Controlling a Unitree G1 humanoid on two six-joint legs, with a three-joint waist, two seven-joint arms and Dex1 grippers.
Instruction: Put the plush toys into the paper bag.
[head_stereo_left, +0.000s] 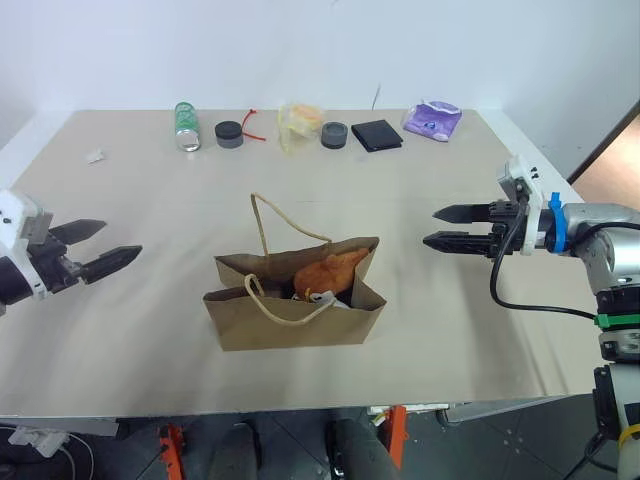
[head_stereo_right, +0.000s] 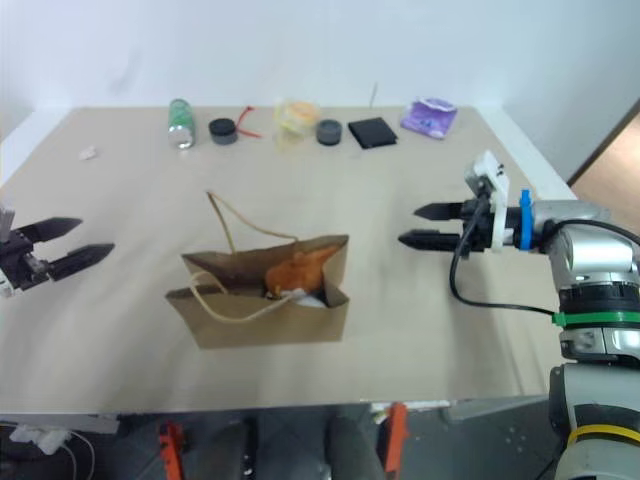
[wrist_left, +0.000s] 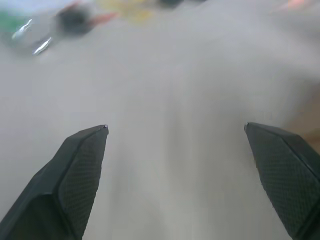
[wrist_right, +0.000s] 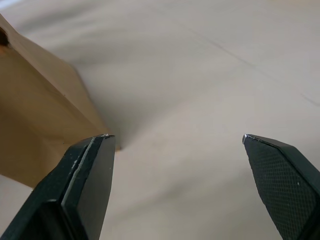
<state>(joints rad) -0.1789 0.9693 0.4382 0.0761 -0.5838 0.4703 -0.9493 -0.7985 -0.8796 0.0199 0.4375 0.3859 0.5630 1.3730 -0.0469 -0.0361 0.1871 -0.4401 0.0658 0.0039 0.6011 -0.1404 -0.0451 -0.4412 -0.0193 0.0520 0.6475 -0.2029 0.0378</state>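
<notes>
Already the brown-orange plush toy (head_stereo_left: 331, 271) sits inside the paper bag (head_stereo_left: 295, 322) mid-surface, something white beside it. I judge it soft and light, the thin bag easily tipped; left end effector (head_stereo_left: 92, 249) and right end effector (head_stereo_left: 447, 227) gape wide, empty.

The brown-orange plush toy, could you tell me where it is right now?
The brown-orange plush toy lies inside the open paper bag at the table's middle, between the two grippers.

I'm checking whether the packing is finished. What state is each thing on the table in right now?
paper bag: upright, mouth open
brown-orange plush toy: inside the bag, top showing
white item: in the bag, too hidden to identify
left hand: open, empty, clear of the bag
right hand: open, empty, clear of the bag
green bottle: lying down
</notes>
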